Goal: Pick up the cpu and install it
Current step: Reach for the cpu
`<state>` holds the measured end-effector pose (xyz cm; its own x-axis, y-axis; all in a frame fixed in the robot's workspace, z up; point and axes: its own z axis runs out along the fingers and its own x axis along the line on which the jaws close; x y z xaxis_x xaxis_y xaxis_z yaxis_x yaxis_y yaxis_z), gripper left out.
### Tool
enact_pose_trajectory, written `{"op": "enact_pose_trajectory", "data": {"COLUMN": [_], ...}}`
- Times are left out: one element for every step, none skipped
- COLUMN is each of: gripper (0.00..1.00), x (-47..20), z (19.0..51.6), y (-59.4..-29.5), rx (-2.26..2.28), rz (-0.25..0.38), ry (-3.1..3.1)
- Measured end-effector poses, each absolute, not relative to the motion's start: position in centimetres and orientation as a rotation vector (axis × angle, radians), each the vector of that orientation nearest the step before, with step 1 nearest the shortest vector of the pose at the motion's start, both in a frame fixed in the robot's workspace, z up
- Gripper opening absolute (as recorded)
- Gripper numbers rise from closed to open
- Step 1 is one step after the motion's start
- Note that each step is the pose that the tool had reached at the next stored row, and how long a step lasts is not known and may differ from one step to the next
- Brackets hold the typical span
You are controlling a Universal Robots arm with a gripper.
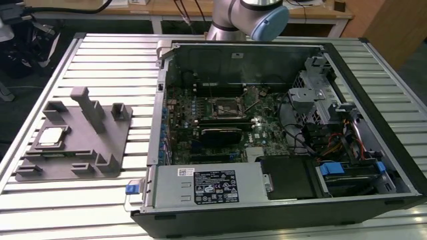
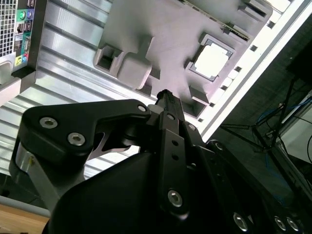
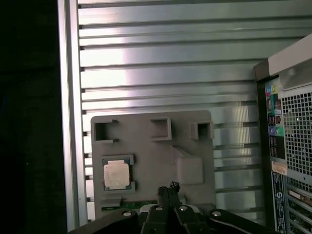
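Gripper (image 3: 168, 187) first: mine is pressed together, the two fingers meeting at their tips with nothing pinched between them, as both wrist views show. It hangs in the air above the grey tray (image 3: 146, 146), touching nothing.

Just past the fingertips, in the first wrist view, lies the tray's bare middle and a raised block, so I am over the tray but not over the part I want. The chip (image 3: 116, 174) lies off to one side of my tips, flat in its own recess near the tray's outer edge, shiny face up. In the second wrist view the same chip (image 2: 210, 62) lies ahead of the gripper (image 2: 165, 93) and to one side of it, on the side of the tray away from the computer case (image 2: 19, 34). It is square, so it has no long axis to speak of; its edges run parallel to the tray's edges.

Farther out, the exterior view puts the chip (image 1: 52, 136) on the tray (image 1: 113, 145) at the exterior view's left, on the slatted metal table (image 1: 107, 65). The open computer case (image 1: 373, 65) lies at the exterior view's right, and the black-framed socket (image 1: 223, 106) on the board inside it is well apart from the chip. My gripper is at that view's upper left. By my judgement the pick-up is not yet done.
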<state>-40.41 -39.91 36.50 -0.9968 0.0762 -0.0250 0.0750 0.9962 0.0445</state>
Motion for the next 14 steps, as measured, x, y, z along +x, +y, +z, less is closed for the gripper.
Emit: {"op": "enact_pose_trajectory", "data": {"gripper": [0.11,0.11,0.11,0.11,0.11,0.11,0.11,0.11,0.11,0.11,0.11,0.11,0.11,0.11], "x": [-40.5,-40.8,-40.9,-41.0,-41.1,-41.2,-41.3,-41.4,-41.5,-41.5,-41.6,-41.7,-41.8,-41.8], "z": [36.4,36.2,36.1,36.0,35.9,35.8,35.7,35.6,35.5,35.4,35.3,35.1,35.0,34.9], "y": [-39.9,-39.9,-40.0,-40.0,-40.0,-40.0,-40.0,-40.0,-40.0,-40.0,-40.1,-40.1,-40.1,-40.1], "rx": [0.118,0.118,0.118,0.118,0.118,0.118,0.118,0.118,0.118,0.118,0.118,0.118,0.118,0.118], "rz": [0.068,0.068,0.068,0.068,0.068,0.068,0.068,0.068,0.068,0.068,0.068,0.068,0.068,0.068], "ry": [3.112,3.112,3.112,3.112,3.112,3.112,3.112,3.112,3.112,3.112,3.112,3.112,3.112,3.112]}}
